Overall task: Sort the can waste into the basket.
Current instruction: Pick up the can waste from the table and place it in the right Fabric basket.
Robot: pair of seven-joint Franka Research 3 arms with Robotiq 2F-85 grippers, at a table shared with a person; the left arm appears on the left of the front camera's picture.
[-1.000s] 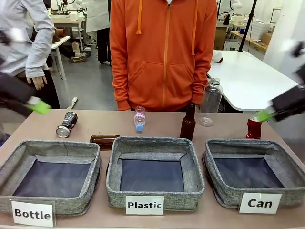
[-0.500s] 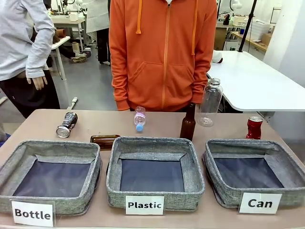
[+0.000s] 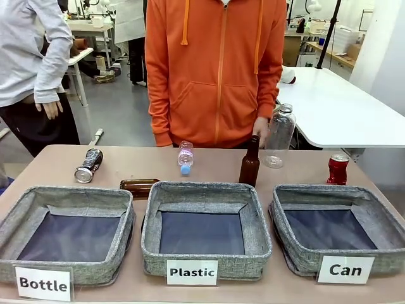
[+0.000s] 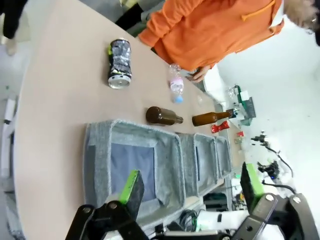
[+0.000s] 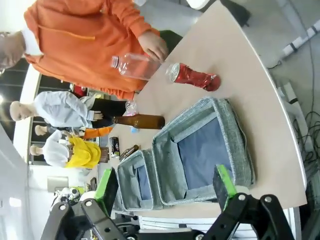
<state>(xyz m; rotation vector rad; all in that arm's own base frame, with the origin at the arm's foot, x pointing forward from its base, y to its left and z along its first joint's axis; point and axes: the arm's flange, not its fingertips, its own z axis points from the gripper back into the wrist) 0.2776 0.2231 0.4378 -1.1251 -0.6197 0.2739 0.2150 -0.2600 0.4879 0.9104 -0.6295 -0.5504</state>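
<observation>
The shiny red can (image 3: 337, 169) stands upright at the table's far right, just behind the grey basket labelled "Can" (image 3: 297, 193). The silver can with dark print (image 3: 88, 165) lies on its side at the far left. My left gripper (image 4: 192, 185) hangs open high above the left end of the table, with the silver can (image 4: 120, 63) far beyond it. My right gripper (image 5: 165, 186) is open too, with nothing in it, high and short of the Can basket (image 5: 239, 137). The red can (image 5: 194, 76) stands past that basket.
Baskets labelled "Plastic" (image 3: 205, 193) and "Bottle" (image 3: 69, 195) sit in the middle and at the left. One brown bottle (image 3: 249, 163) stands and another (image 3: 138, 185) lies. A small clear bottle (image 3: 185, 157) lies mid-table. The person's hand (image 5: 152, 46) rests on the large clear bottle (image 3: 280, 135).
Both grippers, blurred at the picture's left and right edges a second ago, have drawn back out of the front view. The person's hand has come down beside the standing bottles.
</observation>
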